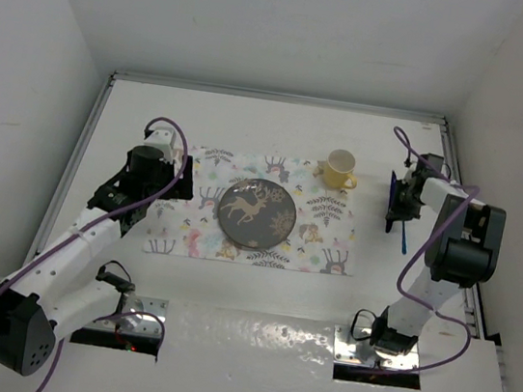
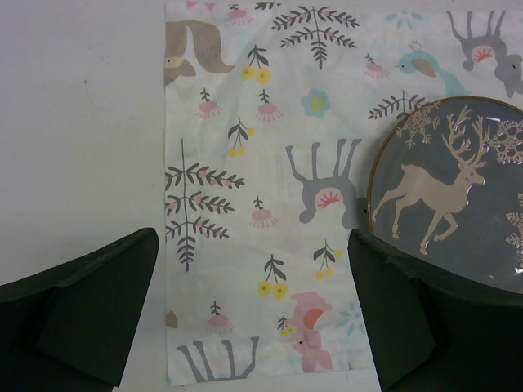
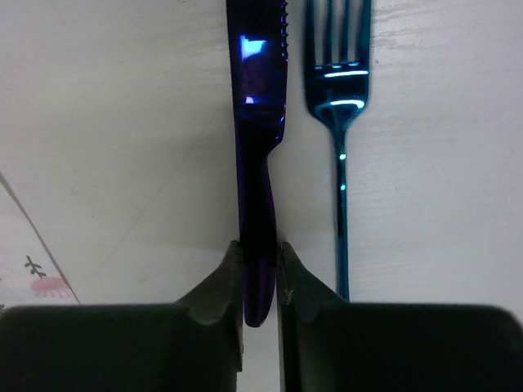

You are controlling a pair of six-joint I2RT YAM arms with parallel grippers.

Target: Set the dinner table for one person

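So, R gripper (image 3: 260, 253) is pinched tight on the knife (image 3: 260, 122), pads either side of the handle end, no gap showing. Knife's long axis runs straight out ahead of the jaws, blade furthest, serrated edge toward the fork (image 3: 339, 106). Fork lies parallel, just beside the knife on the jaws' right, outside the grip, tines pointing the same way. A thin strip of table (image 3: 122, 122) shows btwn them. Can't tell if the knife is lifted or lying flat.

Mat (image 3: 33, 269) corner peeks in low on the jaws' left, so the place setting is off that way. From above, plate (image 1: 257, 214) sits mid-mat, well apart from these jaws, w/ the mug (image 1: 339, 169) nearer. Judgement: next move is a carry to the jaws' left, knife kept alongside the plate, and the R arm is clearly the nearer one.

L gripper (image 2: 253, 241) is wide open, holding nothing, over the mat's other end, plate rim just by one finger.
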